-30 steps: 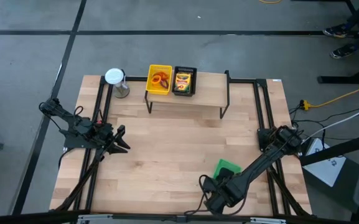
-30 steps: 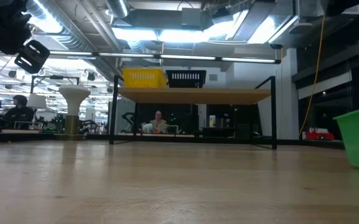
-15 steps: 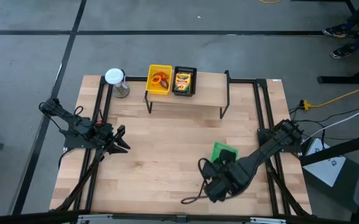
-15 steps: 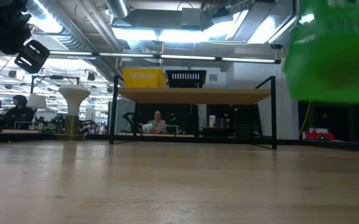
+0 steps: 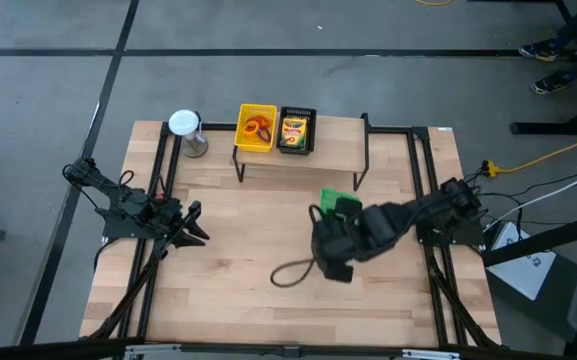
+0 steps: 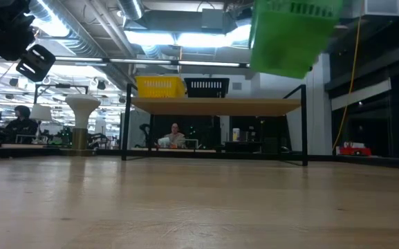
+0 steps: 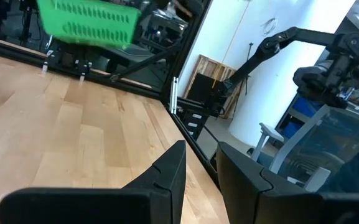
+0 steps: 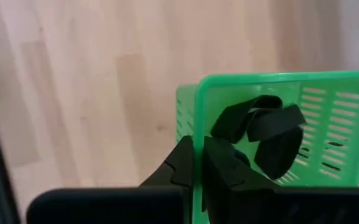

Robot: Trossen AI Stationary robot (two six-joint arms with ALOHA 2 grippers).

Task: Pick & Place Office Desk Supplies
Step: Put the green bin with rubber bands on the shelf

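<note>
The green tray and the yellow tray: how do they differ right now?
The green tray hangs in the air, gripped at its wall by the right gripper; the yellow tray rests on the shelf. Green holds black clips, yellow holds rings. Both are slotted rectangular trays.

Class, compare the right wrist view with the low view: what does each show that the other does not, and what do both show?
Only the right wrist view shows the black clips inside the green tray and the right tool clamped on its wall. Only the low view shows the shelf carrying the yellow tray and black tray. Both show the green tray and the wooden table.
</note>
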